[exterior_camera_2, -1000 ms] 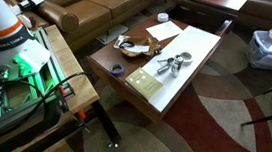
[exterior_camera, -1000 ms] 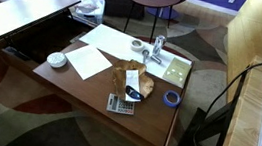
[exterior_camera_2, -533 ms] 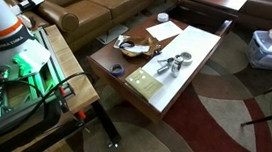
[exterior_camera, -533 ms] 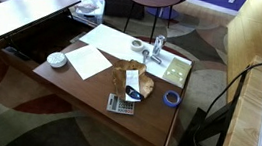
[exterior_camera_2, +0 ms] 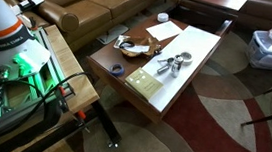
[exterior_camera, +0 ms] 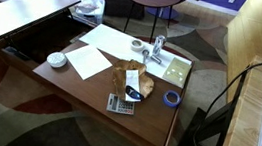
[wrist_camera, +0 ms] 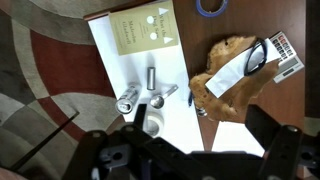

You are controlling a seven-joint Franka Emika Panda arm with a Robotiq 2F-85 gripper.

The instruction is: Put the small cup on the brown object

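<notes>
The brown object [exterior_camera: 133, 80] is a rough-edged wooden bowl in the middle of the wooden table, with a white label and a dark loop on it; it also shows in the wrist view [wrist_camera: 225, 68] and in an exterior view [exterior_camera_2: 131, 47]. The small cup [wrist_camera: 152, 121] is whitish and stands on white paper, partly hidden by my gripper body; in an exterior view it sits at the table's far side [exterior_camera: 137, 46]. My gripper [wrist_camera: 195, 128] hangs high above the table, open and empty, its dark fingers at the bottom of the wrist view. It is out of both exterior views.
A metal can stands upright, with a spoon [wrist_camera: 166, 96] and a small metal cylinder [wrist_camera: 150, 75] beside the small cup. A green booklet [wrist_camera: 140, 32], a blue tape roll [exterior_camera: 172, 98], a grey calculator [exterior_camera: 120, 104] and a white bowl [exterior_camera: 57, 60] are also on the table.
</notes>
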